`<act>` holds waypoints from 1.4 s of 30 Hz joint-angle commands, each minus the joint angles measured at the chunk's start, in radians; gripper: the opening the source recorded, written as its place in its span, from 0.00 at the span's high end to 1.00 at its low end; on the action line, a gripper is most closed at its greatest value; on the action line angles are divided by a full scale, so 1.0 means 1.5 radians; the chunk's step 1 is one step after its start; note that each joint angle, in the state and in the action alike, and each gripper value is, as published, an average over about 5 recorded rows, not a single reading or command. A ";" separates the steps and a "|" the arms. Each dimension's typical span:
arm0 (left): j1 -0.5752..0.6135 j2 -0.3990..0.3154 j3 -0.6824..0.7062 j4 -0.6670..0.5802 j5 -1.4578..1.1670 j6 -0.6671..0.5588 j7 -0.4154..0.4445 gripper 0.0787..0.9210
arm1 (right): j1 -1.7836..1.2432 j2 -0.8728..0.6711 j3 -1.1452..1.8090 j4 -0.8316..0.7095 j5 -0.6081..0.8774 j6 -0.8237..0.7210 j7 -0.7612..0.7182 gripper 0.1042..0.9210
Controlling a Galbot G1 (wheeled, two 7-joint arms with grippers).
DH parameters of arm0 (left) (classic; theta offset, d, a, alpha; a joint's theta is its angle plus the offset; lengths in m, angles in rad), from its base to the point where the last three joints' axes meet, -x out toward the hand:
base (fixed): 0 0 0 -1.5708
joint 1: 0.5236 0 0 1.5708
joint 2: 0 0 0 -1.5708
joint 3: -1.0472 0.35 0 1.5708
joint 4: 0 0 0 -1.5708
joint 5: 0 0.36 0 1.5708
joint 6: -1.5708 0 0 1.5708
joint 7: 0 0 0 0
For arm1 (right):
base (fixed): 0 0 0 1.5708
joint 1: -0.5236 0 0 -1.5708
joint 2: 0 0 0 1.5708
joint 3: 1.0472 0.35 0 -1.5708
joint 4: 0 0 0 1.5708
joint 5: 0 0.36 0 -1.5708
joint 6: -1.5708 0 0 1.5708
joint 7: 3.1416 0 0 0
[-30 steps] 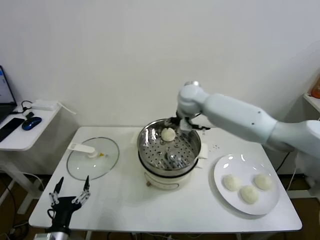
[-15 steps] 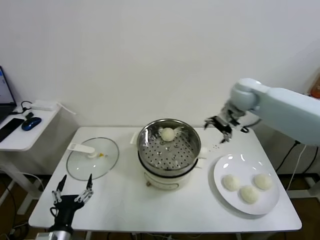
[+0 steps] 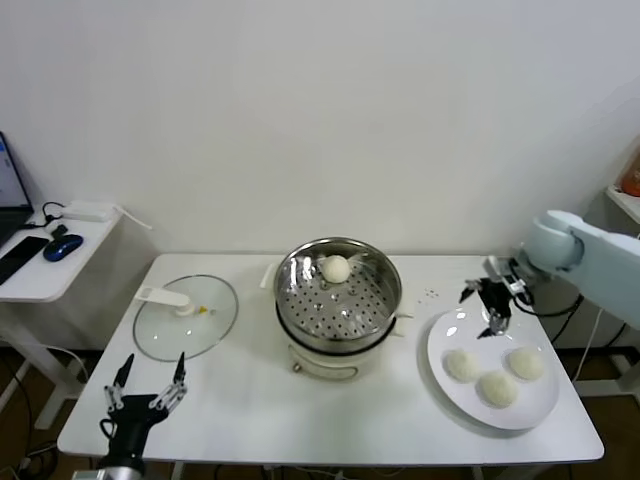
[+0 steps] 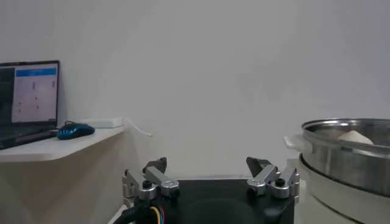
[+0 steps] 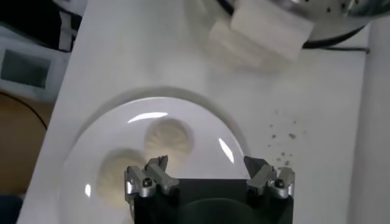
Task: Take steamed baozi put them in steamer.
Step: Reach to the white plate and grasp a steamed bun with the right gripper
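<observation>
Fetching step of the second bun, by the look of things: one small round off-white steamed baozi already lying in the round shiny stainless-steel steamer, against its far wall, and three more off-white baozi waiting on the flat white plate to the right of the steamer. Right gripper hanging above the plate's far edge, behind the buns, fingers spread wide apart and holding nothing; in the right wrist view two of the buns showing just past the fingers, plate directly underneath. Right arm reaching in from the right of the steamer, wrist bent downward toward the plate. Next move likely calling for a descent over the nearest bun, fingers straddling the dome, then a soft close to avoid denting the dough, then a lift and carry back to the steamer. Left gripper parked above the near bench edge, in front of the round glass lid with a white handle left of the steamer, fingers likewise apart and empty.
</observation>
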 commanded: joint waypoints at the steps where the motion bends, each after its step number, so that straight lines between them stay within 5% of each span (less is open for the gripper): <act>1: 0.000 0.001 0.000 0.005 -0.002 0.000 0.001 0.12 | -0.132 -0.021 0.065 -0.003 -0.008 -0.034 0.013 0.12; 36: -0.007 0.005 -0.005 0.027 -0.004 -0.004 0.000 0.12 | -0.177 0.075 0.098 -0.094 -0.058 -0.017 0.024 0.12; 42: -0.009 0.006 -0.005 0.029 -0.004 -0.004 0.000 0.12 | -0.177 0.076 0.100 -0.095 -0.060 -0.018 0.021 0.19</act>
